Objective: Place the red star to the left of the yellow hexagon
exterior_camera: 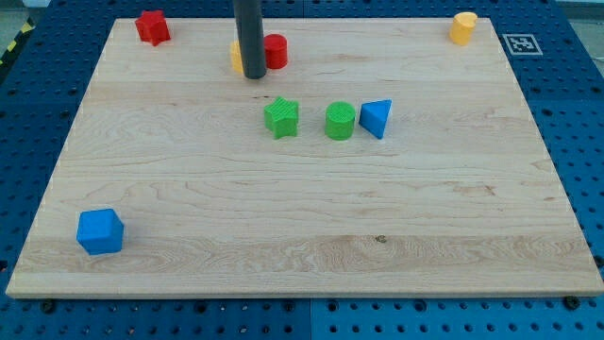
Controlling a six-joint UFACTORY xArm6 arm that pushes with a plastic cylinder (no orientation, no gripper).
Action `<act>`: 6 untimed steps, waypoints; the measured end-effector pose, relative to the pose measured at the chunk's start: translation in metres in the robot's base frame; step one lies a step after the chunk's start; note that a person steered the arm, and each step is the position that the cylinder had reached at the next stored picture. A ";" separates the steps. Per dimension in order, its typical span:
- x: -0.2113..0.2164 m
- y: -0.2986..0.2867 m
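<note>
Camera view shows the red star (152,26) sitting at the top left corner of the wooden surface (302,217), far from the yellow hexagon (462,28) near the top middle. So the job looks barely begun. The rod's tip (254,75) rests near the top middle, between the yellow hexagon (235,56) it partly hides and a red cylinder (276,51). No pincer exists here, only the rod. The star remains to be pushed rightward across the board.

rod (250,33) hides most of a yellow block (235,55).
</note>
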State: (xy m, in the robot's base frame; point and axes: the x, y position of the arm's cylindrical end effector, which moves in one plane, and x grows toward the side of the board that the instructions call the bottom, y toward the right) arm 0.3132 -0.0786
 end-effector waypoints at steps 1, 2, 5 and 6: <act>-0.001 -0.021; -0.001 -0.024; -0.028 -0.146; -0.062 -0.199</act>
State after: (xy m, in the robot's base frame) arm 0.2516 -0.2771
